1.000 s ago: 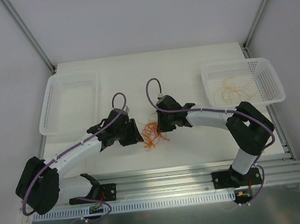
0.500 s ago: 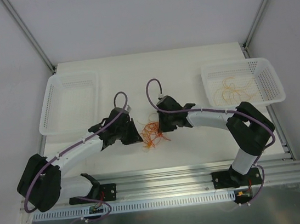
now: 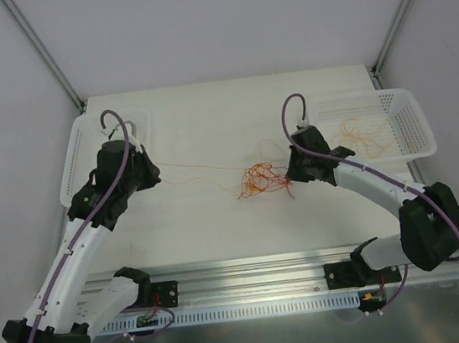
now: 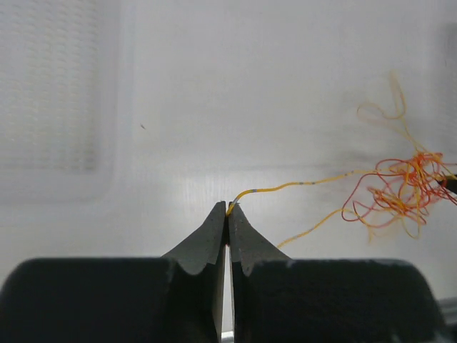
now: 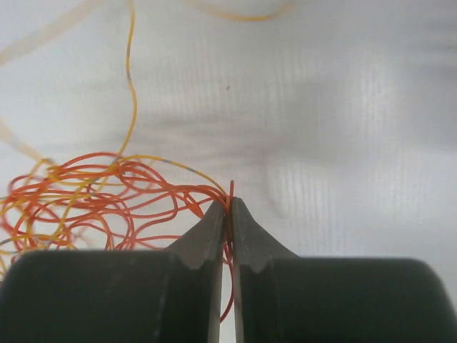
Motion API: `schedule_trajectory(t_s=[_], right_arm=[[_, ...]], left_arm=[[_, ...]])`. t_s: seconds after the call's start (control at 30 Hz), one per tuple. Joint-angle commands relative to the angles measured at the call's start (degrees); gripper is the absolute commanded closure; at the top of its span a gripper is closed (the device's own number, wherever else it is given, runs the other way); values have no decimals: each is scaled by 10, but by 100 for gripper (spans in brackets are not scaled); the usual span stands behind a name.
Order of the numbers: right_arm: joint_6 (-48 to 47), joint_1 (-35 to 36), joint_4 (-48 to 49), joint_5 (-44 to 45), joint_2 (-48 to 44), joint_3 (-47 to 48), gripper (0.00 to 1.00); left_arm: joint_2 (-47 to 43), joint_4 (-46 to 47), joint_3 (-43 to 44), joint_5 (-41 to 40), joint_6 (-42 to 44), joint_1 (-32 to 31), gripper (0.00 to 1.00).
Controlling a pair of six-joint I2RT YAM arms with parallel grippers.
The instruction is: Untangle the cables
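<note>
Pinching the cables [image 3: 263, 181] from both sides.
My left claw [image 4: 227, 209] clamps one yellow strand [image 4: 285, 186]; my right claw [image 5: 228, 204] grips red loops [image 5: 143, 187] at the tangle's right edge.

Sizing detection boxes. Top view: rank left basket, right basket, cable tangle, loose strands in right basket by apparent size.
1. left basket and right basket: look alike, left one partly hidden; not ranked.
2. cable tangle and loose strands in the right basket: similar spread, too close to rank.
</note>
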Motion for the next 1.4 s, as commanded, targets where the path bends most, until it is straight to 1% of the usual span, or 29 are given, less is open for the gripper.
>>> schedule_trajectory(t_s=[0.0, 0.17, 0.2, 0.27, 0.3, 0.37, 0.5, 0.53, 0.6, 0.67, 0.7, 0.73, 0.77, 0.83, 0.87, 0.93, 0.97, 1.03, 1.07, 1.1, 1.17, 1.2, 1.27, 1.3, 1.37], right_arm=[[-34, -36, -57, 24, -54, -1, 99], [-50, -72, -86, 19, -91, 10, 99], [-52, -75, -89, 14, -94, 9, 99], [-53, -78, -89, 8, -98, 6, 99], [-53, -78, -89, 3, -98, 4, 99], [-50, -78, -86, -3, -96, -4, 99], [-48, -77, -69, -28, -86, -16, 99], [-48, -76, -70, -31, -78, -16, 99], [-55, -72, -67, -41, -72, -10, 99], [-63, -65, -70, -59, -65, -2, 92], [-72, -51, -76, -56, -64, 10, 78], [-77, -44, -81, -52, -64, 18, 72], [-81, -37, -86, -49, -63, 26, 61], [-88, -16, -101, -27, -64, 52, 51], [-90, -9, -107, -16, -65, 61, 45], [-99, 22, -115, -8, -68, 90, 40], [-102, 33, -114, -7, -69, 100, 36], [-99, 68, -89, -24, -66, 112, 32], [-94, 78, -72, -40, -63, 113, 28], [-87, 97, -24, -84, -58, 108, 26], [-68, 119, 23, -118, -46, 98, 22], [-63, 140, 57, -128, -36, 99, 21], [-62, 163, 87, -147, 2, 110, 21], [-65, 188, 108, -148, 18, 115, 21], [-68, 207, 124, -152, 69, 137, 21]], left_arm=[[-16, -71, 83, -117, 78, 16, 100], [-19, -105, 177, -197, 126, 27, 100], [-18, -110, 211, -204, 132, 29, 100], [-16, -114, 243, -205, 144, 29, 100], [-15, -115, 270, -189, 146, 29, 100], [-10, -119, 294, -181, 148, 29, 100], [-6, -118, 340, -113, 143, 29, 100], [-4, -118, 343, -55, 142, 29, 100], [3, -118, 340, 4, 139, 29, 100], [6, -117, 327, 101, 125, 29, 100], [12, -111, 310, 132, 118, 30, 100], [14, -108, 299, 195, 102, 29, 100], [18, -102, 273, 222, 94, 28, 100], [18, -79, 241, 262, 74, 20, 100], [14, -72, 210, 267, 67, 14, 100], [8, -49, 180, 266, 56, -10, 100], [5, -44, 168, 265, 52, -18, 100], [1, -38, 138, 252, 44, -37, 100], [-1, -34, 123, 249, 41, -43, 100], [-3, -33, 117, 241, 38, -46, 100], [-10, -32, 103, 233, 34, -52, 100], [-14, -32, 100, 228, 30, -53, 100], [-21, -32, 94, 223, 28, -52, 100], [-23, -32, 93, 221, 26, -53, 100], [-27, -32, 89, 215, 23, -53, 100]])
